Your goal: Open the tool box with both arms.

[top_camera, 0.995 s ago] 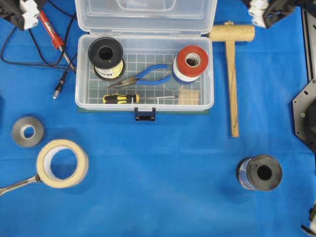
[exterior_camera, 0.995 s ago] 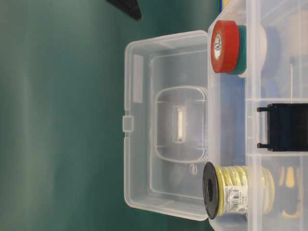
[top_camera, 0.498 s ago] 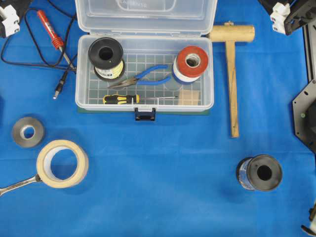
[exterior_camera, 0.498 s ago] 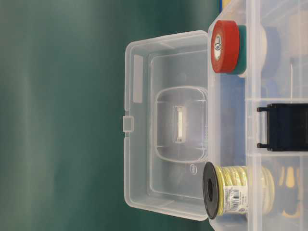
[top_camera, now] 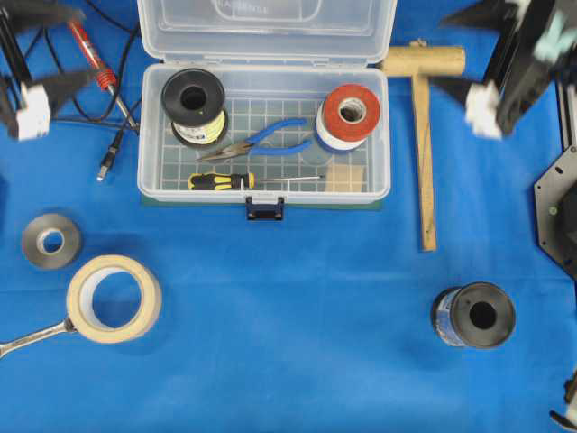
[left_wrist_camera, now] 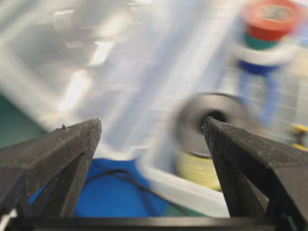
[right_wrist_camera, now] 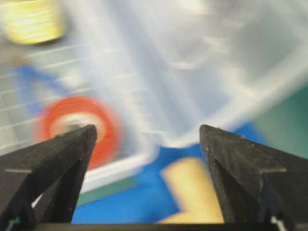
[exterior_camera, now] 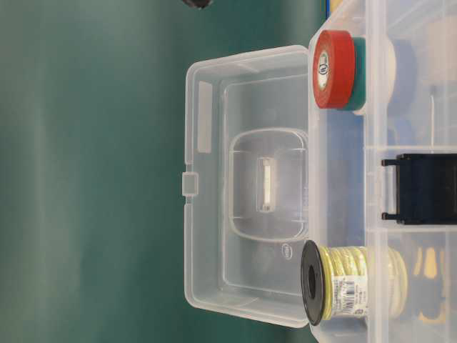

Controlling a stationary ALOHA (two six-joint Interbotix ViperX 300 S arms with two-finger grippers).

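The clear tool box [top_camera: 148,135] stands open on the blue cloth, its lid [top_camera: 266,32] tipped back and its dark blue latch [top_camera: 264,209] hanging at the front. The table-level view looks into the raised lid [exterior_camera: 250,186]. My left gripper [top_camera: 83,45] is open left of the box, black fingers pointing toward it. My right gripper [top_camera: 440,52] is open to the box's right, over the mallet head. Both wrist views are blurred. The left gripper [left_wrist_camera: 151,122] frames the box corner [left_wrist_camera: 207,192], and the right gripper [right_wrist_camera: 148,129] frames the box rim [right_wrist_camera: 120,168]. Neither holds anything.
Inside the box lie a yellow wire spool [top_camera: 192,104], red tape [top_camera: 352,113], blue pliers [top_camera: 270,137] and a screwdriver [top_camera: 221,180]. A wooden mallet [top_camera: 424,153] lies to the right and a red soldering iron [top_camera: 90,54] to the left. Tape rolls [top_camera: 114,298] and a dark spool [top_camera: 475,316] sit in front.
Both grippers have swung from the top corners down and inward, toward the sides of the box. The box and its open lid have not moved.
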